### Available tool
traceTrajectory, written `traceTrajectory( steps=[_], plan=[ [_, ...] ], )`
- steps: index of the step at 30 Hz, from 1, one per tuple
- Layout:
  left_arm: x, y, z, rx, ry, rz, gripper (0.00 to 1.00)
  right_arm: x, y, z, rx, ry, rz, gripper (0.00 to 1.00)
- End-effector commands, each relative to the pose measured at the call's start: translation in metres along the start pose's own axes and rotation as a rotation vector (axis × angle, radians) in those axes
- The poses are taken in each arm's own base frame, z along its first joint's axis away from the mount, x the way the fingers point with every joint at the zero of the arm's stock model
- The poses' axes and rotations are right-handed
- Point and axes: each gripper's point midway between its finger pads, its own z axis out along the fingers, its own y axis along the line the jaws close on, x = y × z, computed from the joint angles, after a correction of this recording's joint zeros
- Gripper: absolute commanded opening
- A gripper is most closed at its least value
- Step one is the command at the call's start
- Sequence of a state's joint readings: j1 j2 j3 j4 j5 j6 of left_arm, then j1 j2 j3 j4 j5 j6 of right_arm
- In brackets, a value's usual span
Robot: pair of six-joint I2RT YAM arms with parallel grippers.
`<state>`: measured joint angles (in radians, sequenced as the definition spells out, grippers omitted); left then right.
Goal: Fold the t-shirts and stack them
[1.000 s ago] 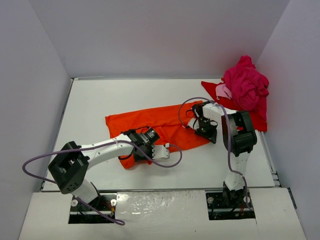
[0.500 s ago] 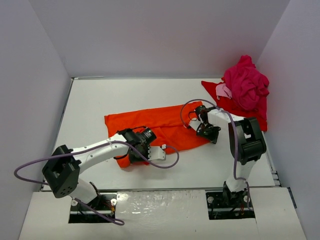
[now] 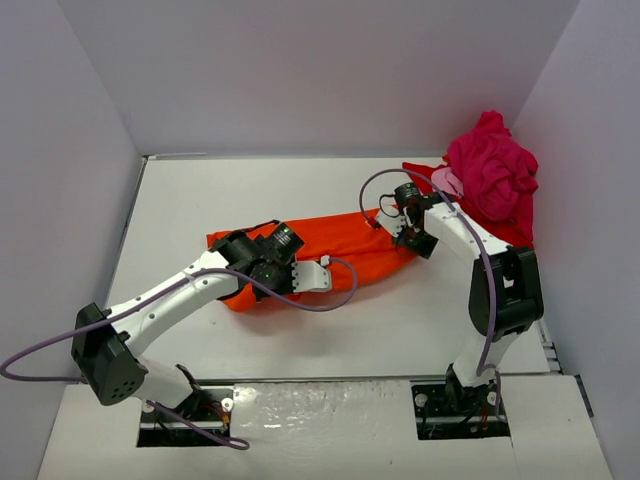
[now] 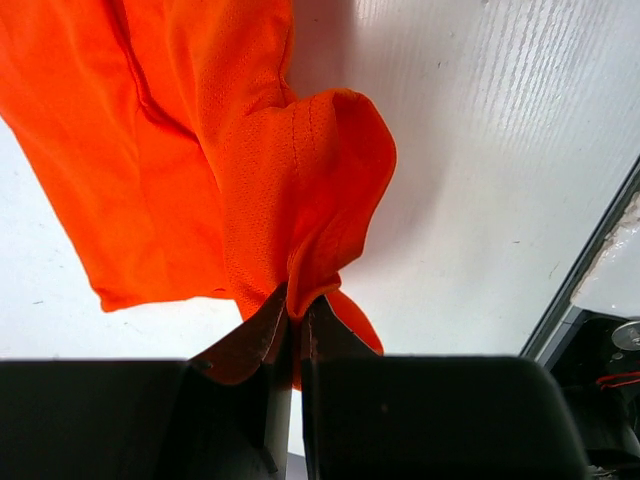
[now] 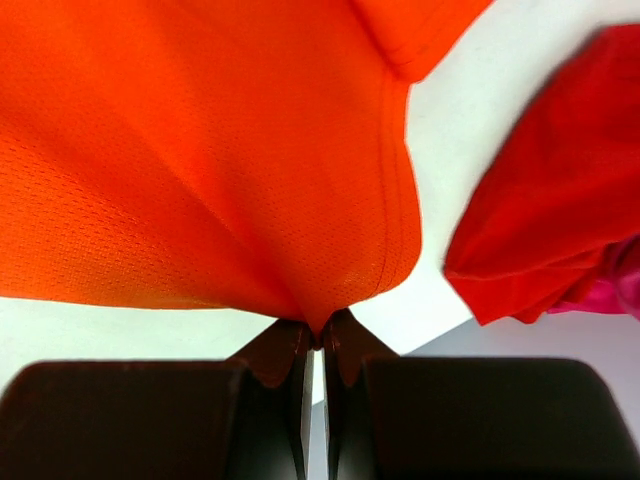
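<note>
While both grippers pinch cloth: orange shirt [image 3: 335, 245] lies as a long band across the middle of the table [image 3: 300, 190], with its near edge gathered up at both ends.
Left gripper [image 4: 296, 310]: jaws are closed on a bunched fold of the orange shirt near its left end; the cloth hangs in a twisted loop beyond the tips.
Right gripper [image 5: 320, 335]: jaws are closed on a small peak at the hem of the right end, with only a little fabric between the tips.
Other shirts: red shirt [image 3: 428, 182] lies in the far right corner with the pink shirt [image 3: 490, 170] heaped on it; the red edge is near the right gripper but apart from the orange cloth.
Risk, slip: the thin bite on the right could pull free if the arms draw the shirt tight between them. That end would drop and the fold would go crooked.
Risk, creases: the left bite holds a wad, not a flat edge, so folding it over like that would likely trap wrinkles.
Risk, skew: if one arm carries further than the other, the edges will not meet.
Risk, neighbours: a swing toward the far right could drag orange onto red or nudge the heap.
Risk, cable: purple cable [image 3: 300, 308] loops low by the left wrist at the shirt's near edge and may catch the cloth and drag it.
</note>
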<state>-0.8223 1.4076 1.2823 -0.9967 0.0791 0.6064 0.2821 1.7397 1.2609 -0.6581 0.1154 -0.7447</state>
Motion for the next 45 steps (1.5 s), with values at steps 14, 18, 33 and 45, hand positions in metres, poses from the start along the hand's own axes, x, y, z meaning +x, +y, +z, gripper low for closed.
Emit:
traceTrajectory(
  steps=[14,18,33,45],
  plan=[
    [0.010,0.119,-0.041,-0.405,-0.034,-0.146,0.00,-0.064,-0.084,-0.007,0.075,-0.099,0.071,0.00],
    [0.015,0.131,-0.033,-0.407,-0.033,-0.166,0.00,-0.078,-0.097,-0.001,0.086,-0.109,0.082,0.00],
    [0.049,0.160,-0.011,-0.402,-0.023,-0.252,0.00,-0.119,-0.137,0.023,0.160,-0.085,0.086,0.00],
    [0.073,0.199,0.007,-0.489,-0.010,-0.367,0.81,-0.151,-0.152,0.036,0.202,-0.168,0.179,0.71]
  ],
)
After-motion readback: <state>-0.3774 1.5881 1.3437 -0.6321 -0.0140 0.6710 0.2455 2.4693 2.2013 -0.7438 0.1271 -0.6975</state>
